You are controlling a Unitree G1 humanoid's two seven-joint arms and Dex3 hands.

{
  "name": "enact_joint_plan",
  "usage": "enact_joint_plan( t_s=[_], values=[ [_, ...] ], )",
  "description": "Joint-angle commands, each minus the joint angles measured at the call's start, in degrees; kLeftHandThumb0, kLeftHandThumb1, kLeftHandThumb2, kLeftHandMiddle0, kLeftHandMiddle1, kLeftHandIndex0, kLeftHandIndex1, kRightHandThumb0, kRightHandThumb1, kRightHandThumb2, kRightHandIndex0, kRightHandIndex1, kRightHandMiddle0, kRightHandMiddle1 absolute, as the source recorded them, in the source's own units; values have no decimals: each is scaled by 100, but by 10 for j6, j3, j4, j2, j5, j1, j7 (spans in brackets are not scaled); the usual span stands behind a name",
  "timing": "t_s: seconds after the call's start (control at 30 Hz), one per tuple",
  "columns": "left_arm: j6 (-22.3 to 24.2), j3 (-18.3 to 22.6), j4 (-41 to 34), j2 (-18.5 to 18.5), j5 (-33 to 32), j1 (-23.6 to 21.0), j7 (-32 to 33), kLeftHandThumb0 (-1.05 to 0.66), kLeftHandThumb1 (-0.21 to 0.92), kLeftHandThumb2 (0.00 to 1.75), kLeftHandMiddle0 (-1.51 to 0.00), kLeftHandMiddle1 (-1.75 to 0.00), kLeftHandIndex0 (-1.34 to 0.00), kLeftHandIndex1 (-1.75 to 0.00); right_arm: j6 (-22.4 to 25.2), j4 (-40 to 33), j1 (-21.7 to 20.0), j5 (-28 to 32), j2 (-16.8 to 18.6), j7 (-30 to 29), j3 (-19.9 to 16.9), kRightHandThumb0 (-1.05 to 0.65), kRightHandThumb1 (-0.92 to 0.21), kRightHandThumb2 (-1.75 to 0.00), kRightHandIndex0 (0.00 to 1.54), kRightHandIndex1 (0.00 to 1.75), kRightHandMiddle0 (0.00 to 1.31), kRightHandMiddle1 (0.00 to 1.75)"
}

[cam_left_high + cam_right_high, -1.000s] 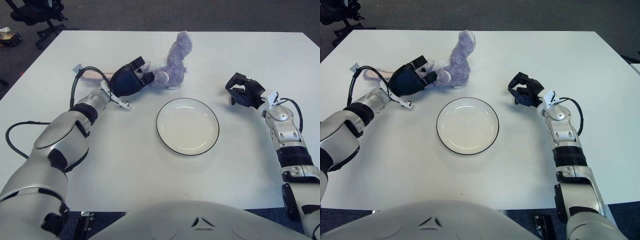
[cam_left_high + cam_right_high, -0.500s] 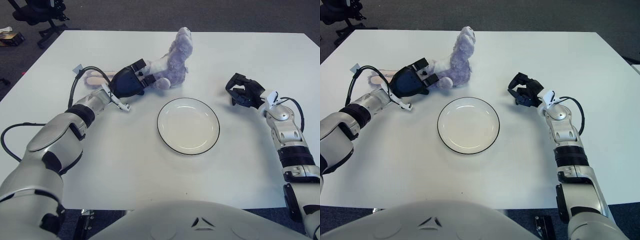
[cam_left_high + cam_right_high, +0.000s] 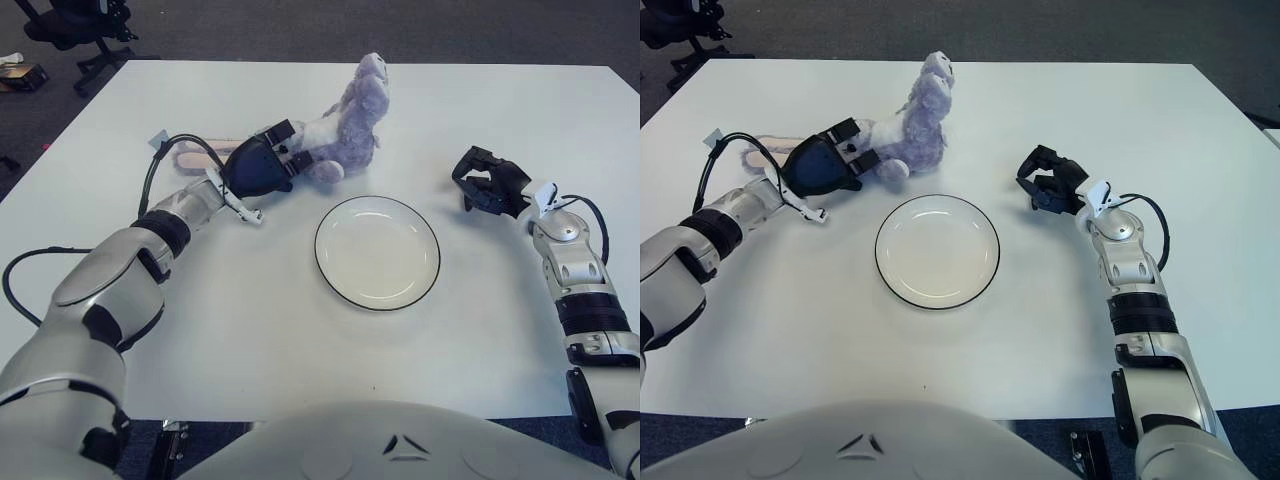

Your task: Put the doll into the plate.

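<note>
A purple plush doll (image 3: 345, 125) lies on the white table (image 3: 300, 340) behind and left of the plate. My left hand (image 3: 262, 165) is at the doll's head with its fingers curled around it. A white plate with a dark rim (image 3: 377, 252) sits empty at the table's middle. My right hand (image 3: 487, 186) rests on the table to the right of the plate, fingers curled, holding nothing.
A pink and white part of the doll or a cloth (image 3: 190, 155) lies behind my left wrist, with a black cable (image 3: 155, 180) looping over it. An office chair (image 3: 75, 25) stands on the floor beyond the table's far left corner.
My left hand has shifted slightly right with the doll. The doll has tilted over to the right and its raised foot end is slightly further right. The right hand has not moved.
</note>
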Motion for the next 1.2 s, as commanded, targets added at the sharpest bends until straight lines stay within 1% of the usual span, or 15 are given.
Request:
enact_joint_plan(
  t_s=[0.0,0.03,0.07,0.1,0.13,0.27,0.37,0.47,0.63,0.77,0.93,1.0,1.17],
  values=[
    [-127,70,-60,49,-182,22,-255,-37,91,12,-39,-99,-42,-76,37,31,33,-13,8,4,13,-35,-92,-48,71,153,23,170],
    [-126,84,-72,55,-240,23,-318,-43,91,11,-40,-86,-44,-64,37,31,33,-14,9,4,14,-35,-92,-48,71,153,23,170],
    [-126,96,-82,59,-283,25,-364,-48,92,13,-43,-70,-45,-54,37,31,33,-15,9,4,14,-35,-92,-48,71,153,24,170],
    [-125,106,-92,65,-313,26,-393,-49,92,14,-45,-62,-46,-50,38,31,33,-15,9,4,14,-35,-92,-48,71,152,24,170],
    [-125,113,-99,69,-331,27,-411,-53,92,16,-50,-45,-48,-40,38,31,33,-15,9,3,14,-35,-92,-48,71,152,24,169],
    [-135,138,-114,75,-358,33,-414,-55,92,18,-54,-31,-50,-32,36,35,30,-17,9,3,16,-35,-92,-47,72,152,24,169],
    [-126,162,-121,73,-361,41,-403,-56,92,18,-55,-27,-50,-29,35,34,29,-22,7,3,20,-35,-92,-47,72,151,24,169],
    [-117,187,-133,71,-367,47,-414,-56,92,18,-55,-25,-50,-28,33,36,28,-25,6,2,23,-35,-92,-47,72,151,24,169],
    [-98,257,-168,59,-377,65,-426,-57,92,18,-54,-22,-47,-26,29,39,27,-28,3,2,29,-35,-92,-47,72,150,25,169],
    [-107,295,-175,43,-380,75,-429,-58,92,18,-53,-20,-45,-24,27,42,26,-29,2,3,30,-35,-92,-47,72,149,25,169],
    [-133,341,-178,24,-404,66,-437,-60,92,15,-51,-16,-42,-22,24,44,24,-33,-1,6,33,-35,-92,-47,72,148,25,169],
    [-137,354,-180,19,-412,63,-446,-61,92,11,-50,-14,-40,-20,24,44,24,-35,-2,7,34,-35,-92,-47,72,148,24,169],
    [-121,387,-205,16,-445,58,-497,-64,91,5,-47,-9,-36,-16,23,44,23,-38,-4,9,36,-35,-92,-47,72,147,24,169]
  ],
)
